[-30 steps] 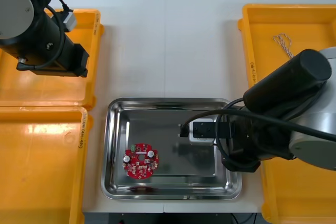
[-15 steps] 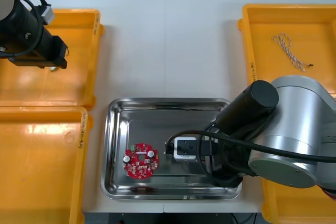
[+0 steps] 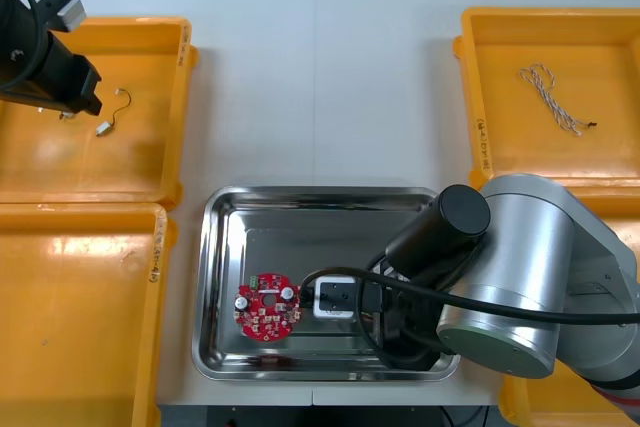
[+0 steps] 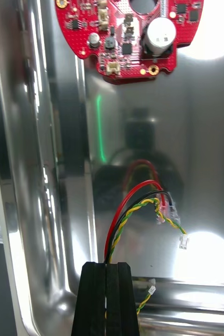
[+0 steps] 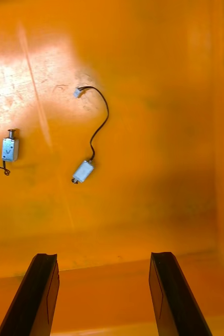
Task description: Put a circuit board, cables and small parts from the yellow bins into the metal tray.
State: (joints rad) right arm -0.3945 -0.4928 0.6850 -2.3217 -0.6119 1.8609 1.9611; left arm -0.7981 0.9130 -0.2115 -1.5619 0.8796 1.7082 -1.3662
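Looping out from between the shut fingers of the right claw, the cables are thin red, black and twisted yellow-and-green wires. They arc up and bend back down to small white plugs. Whether those plugs touch the metal below is hard to tell. The black fingers are pressed together on the wires and hide their lower run. One more yellow strand with a white plug pokes out beside the fingers.

Past the wire tips, clear of them, lies the round red circuit board, studded with chips and a silver cylinder. Its far part is cut off in the wrist view. The board rests in the shiny metal tray, whose mirror floor doubles the wires. From above, the right arm's grey bulk covers the claw.

The left claw hangs wide open, holding nothing, over the far left yellow bin. Below it are two small metal parts with thin black leads. A twisted whitish cable lies in the far right yellow bin.
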